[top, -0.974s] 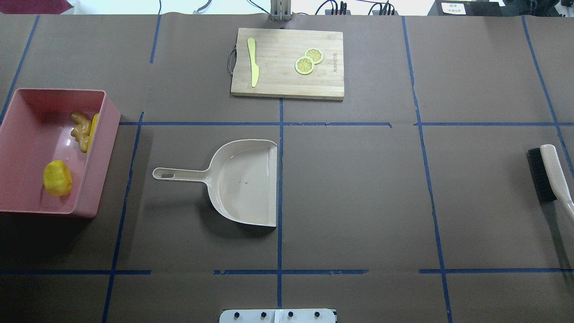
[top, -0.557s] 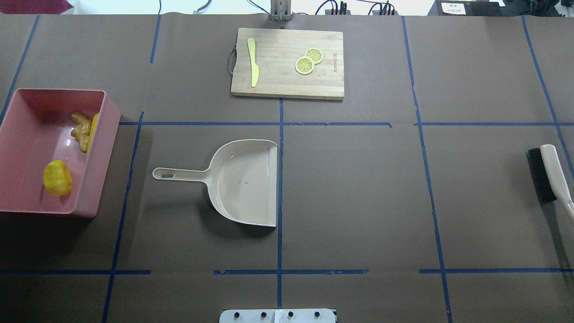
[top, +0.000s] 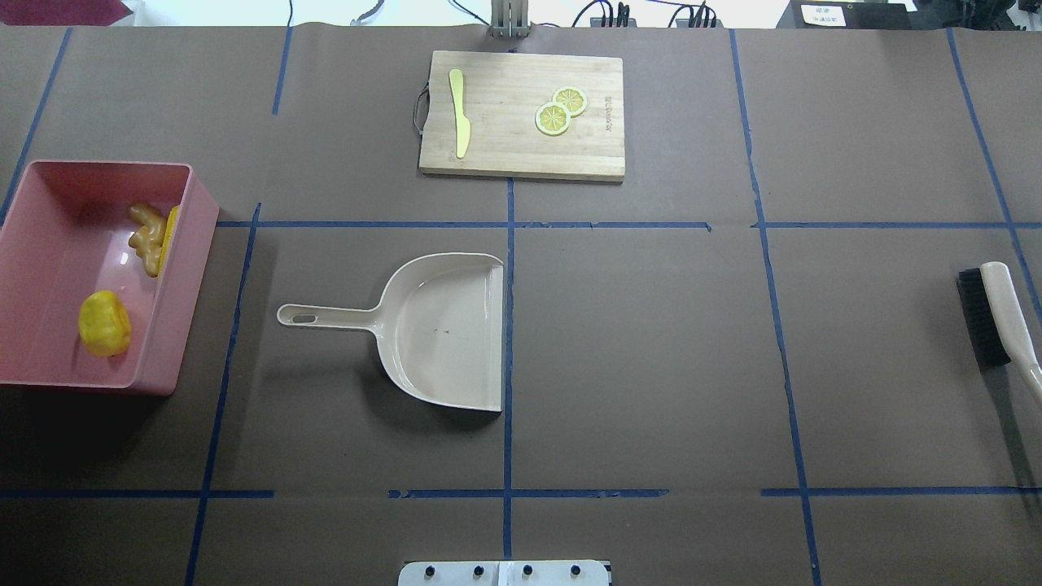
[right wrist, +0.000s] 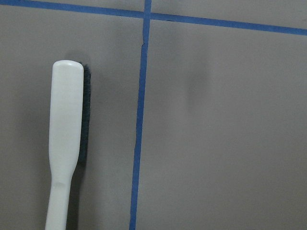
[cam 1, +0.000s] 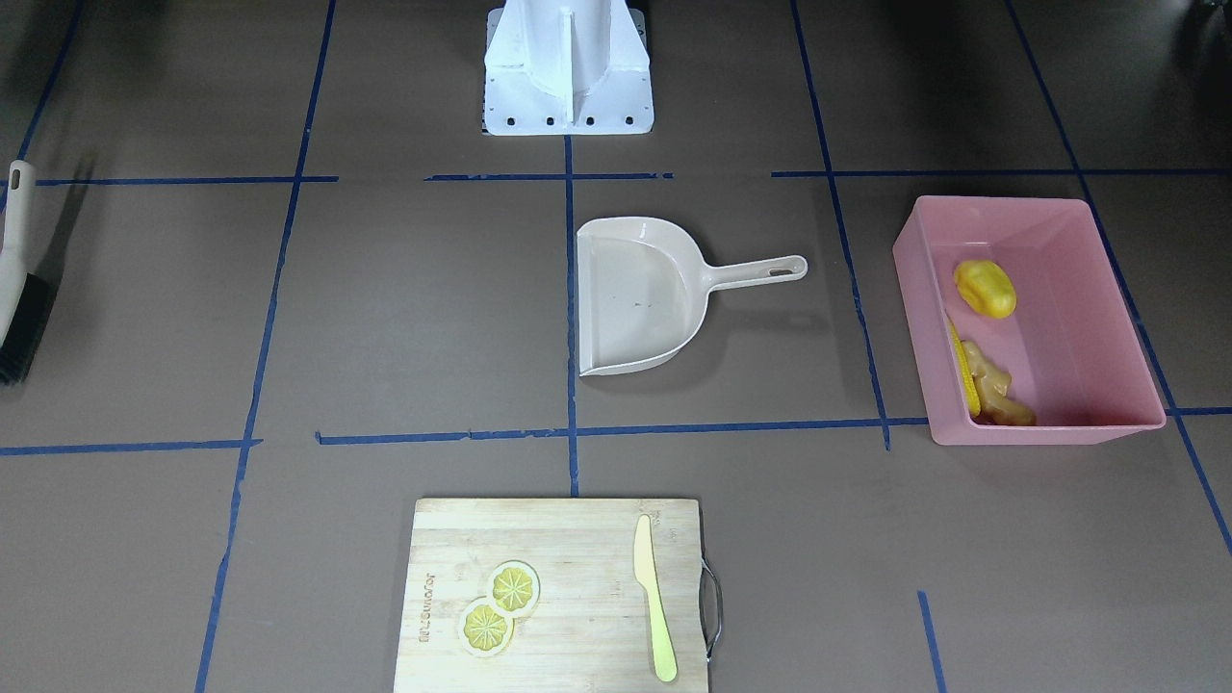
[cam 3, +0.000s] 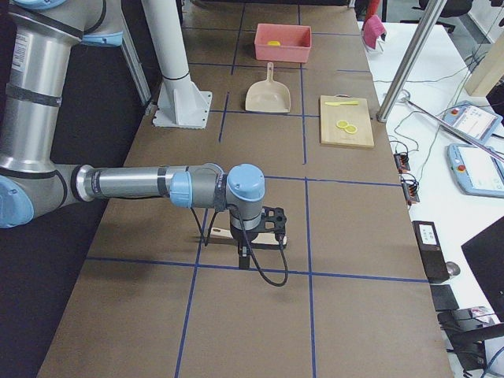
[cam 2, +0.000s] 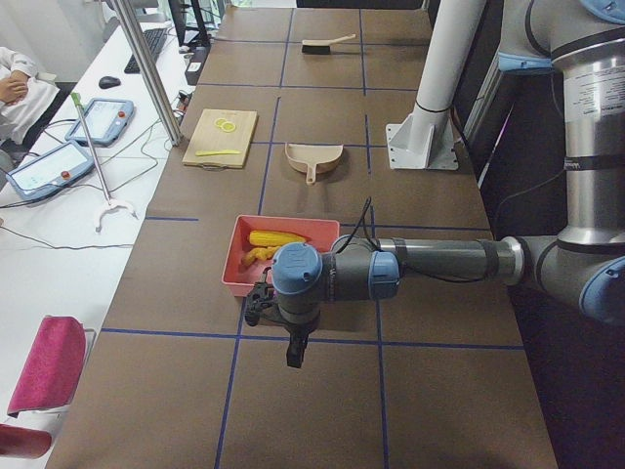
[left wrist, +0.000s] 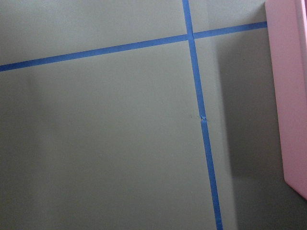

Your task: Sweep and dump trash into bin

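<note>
The pink bin point(top: 189, 244) stands at the table's left edge and also shows in the front view point(cam 1: 1049, 431). In it lie the yellow potato-like lump point(top: 104, 323), the tan ginger root point(top: 146, 236) and the corn cob point(top: 169, 236), which rests against the bin's wall. The beige dustpan point(top: 440, 325) lies empty mid-table. The brush point(top: 997, 313) lies at the far right. My left gripper point(cam 2: 260, 307) hovers just outside the bin's end. My right gripper point(cam 3: 244, 248) is beside the brush point(cam 3: 223, 232). I cannot tell whether either is open or shut.
A wooden cutting board point(top: 521, 155) with a yellow-green toy knife point(top: 461, 110) and two lemon slices point(top: 560, 110) lies at the far middle. The robot's base plate point(top: 505, 573) is at the near edge. The left wrist view shows the bin's wall point(left wrist: 292, 96), the right wrist view the brush point(right wrist: 64, 143).
</note>
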Robot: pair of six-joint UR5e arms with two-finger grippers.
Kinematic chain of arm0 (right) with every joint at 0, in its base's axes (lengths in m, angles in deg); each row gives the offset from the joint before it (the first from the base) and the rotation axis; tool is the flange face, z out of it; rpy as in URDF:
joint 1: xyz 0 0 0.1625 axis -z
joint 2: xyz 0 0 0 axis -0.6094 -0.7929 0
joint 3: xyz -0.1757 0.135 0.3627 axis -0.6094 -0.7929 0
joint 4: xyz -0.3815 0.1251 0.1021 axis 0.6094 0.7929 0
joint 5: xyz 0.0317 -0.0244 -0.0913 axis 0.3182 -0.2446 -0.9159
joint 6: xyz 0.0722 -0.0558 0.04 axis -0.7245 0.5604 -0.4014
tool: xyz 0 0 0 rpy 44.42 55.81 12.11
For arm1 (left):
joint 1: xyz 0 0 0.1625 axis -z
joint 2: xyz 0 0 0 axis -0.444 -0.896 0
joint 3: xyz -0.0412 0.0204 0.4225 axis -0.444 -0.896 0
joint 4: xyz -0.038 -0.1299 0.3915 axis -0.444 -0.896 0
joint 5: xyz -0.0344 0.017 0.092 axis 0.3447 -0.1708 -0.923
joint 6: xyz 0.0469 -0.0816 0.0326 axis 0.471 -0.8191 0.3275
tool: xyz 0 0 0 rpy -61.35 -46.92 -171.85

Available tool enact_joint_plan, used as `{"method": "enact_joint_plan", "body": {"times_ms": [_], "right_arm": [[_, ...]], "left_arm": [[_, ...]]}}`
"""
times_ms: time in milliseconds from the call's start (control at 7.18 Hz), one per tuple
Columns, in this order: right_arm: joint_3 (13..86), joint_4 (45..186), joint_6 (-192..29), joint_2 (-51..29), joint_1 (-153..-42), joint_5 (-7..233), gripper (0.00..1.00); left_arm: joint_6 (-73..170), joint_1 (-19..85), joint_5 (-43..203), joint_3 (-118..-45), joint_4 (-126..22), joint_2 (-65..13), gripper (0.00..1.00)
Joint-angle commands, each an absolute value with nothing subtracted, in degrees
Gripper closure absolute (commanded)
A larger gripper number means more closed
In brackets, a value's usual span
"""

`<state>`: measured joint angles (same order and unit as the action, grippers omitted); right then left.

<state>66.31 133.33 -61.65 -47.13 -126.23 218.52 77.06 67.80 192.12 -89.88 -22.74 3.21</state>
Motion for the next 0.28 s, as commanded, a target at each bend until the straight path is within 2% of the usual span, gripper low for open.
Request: {"method": "enact_joint_plan", "body": {"times_ms": [0,139], "right_arm": [[66.3,133.3,-61.7,-47.2,-126.1,218.6,0.0],[66.3,133.3,-61.7,-47.2,-126.1,219.0,0.0]], "left_arm": [[77.0,67.9,192.1,-90.0,-22.7,3.2,0.0],[77.0,67.9,192.1,-90.0,-22.7,3.2,0.0]]}}
